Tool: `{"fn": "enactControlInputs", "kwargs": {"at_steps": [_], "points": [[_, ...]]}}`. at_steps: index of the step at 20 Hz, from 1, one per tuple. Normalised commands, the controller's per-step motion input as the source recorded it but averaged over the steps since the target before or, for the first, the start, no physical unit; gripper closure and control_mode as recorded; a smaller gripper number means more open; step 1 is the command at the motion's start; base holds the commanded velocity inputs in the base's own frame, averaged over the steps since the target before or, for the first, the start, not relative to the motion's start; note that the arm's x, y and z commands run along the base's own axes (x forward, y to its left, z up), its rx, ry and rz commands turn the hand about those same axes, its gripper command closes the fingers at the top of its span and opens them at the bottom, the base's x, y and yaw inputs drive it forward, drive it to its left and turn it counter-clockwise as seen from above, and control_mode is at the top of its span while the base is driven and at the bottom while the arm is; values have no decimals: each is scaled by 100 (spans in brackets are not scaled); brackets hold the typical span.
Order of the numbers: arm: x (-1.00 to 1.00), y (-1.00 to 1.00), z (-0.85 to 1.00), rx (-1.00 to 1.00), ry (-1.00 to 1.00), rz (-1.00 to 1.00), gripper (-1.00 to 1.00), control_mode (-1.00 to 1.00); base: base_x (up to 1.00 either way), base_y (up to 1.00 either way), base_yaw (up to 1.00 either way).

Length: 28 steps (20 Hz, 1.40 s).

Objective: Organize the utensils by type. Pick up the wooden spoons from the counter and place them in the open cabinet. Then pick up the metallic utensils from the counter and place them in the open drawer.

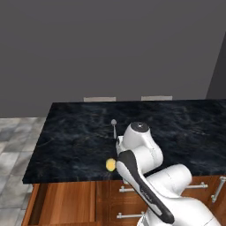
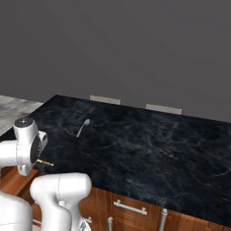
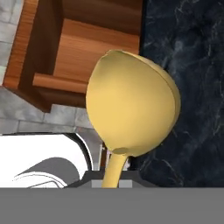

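Observation:
My gripper (image 3: 113, 181) is shut on the thin handle of a wooden spoon (image 3: 131, 109). Its yellow-tan oval bowl looms close in the hand view. The same bowl (image 1: 110, 164) peeks out beside my arm at the front edge of the black counter (image 1: 79, 141), and a bit of the spoon's handle (image 2: 45, 163) shows by my wrist. Beneath the held spoon, the open drawer (image 3: 57, 83) of reddish-brown wood juts out from the base cabinets. A small silver metal spoon (image 1: 114, 126) (image 2: 83, 127) lies flat on the counter, beyond my arm. The open cabinet is in view.
Base cabinet fronts with silver bar handles (image 2: 130, 207) run under the counter. Grey tiled floor (image 1: 13, 145) lies to the counter's left end. A plain grey wall (image 1: 110, 44) stands behind, with two pale chair backs (image 1: 99, 99) just past the far edge.

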Motion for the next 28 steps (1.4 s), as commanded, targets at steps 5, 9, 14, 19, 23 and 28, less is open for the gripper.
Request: {"fn": "enactControlInputs", "kwargs": {"at_steps": [5,9,14,19,23,28], "points": [[4,88,-11,-2,-2,-5,100,-100,0,0,0],[-1,72,-27,1,0,-16,100,-100,0,0,0],[-2,52,-26,4,-1,-17,100,-100,0,0,0],[0,40,-15,1,0,-18,100,-100,0,0,0],[1,42,-6,3,0,-16,100,-100,0,0,0],[1,43,0,1,15,-4,100,-100,0,0,0]]}}
